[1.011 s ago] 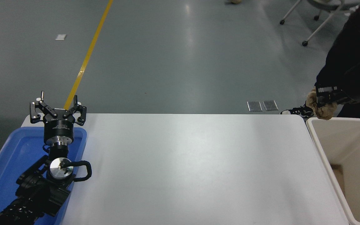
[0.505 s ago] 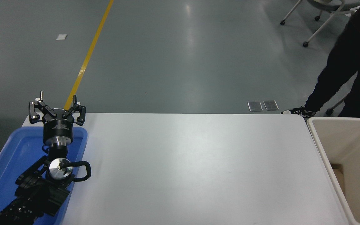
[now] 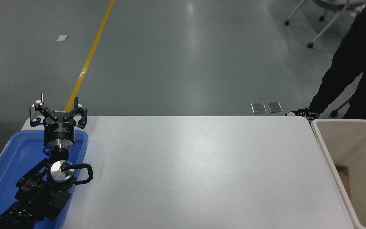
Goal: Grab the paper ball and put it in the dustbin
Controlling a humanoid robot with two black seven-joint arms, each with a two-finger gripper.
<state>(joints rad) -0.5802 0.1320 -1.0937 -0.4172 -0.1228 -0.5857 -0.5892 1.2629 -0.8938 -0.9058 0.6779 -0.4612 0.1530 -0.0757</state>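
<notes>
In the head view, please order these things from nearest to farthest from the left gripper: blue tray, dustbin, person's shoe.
From the left gripper:
1. Blue tray, directly under its arm, at the left.
2. Person's shoe, on the floor beyond the table's far right corner.
3. Dustbin, off the table's right edge.

White table (image 3: 195, 171), shallow blue tray (image 3: 8, 165) at its left end, grey floor beyond — a yellow line (image 3: 89, 57) running across it, two metal floor plates (image 3: 266, 107), a person's dark trouser legs (image 3: 345, 70) and sneaker (image 3: 302, 113) at far right, wheeled chair base (image 3: 316, 22) behind.
</notes>
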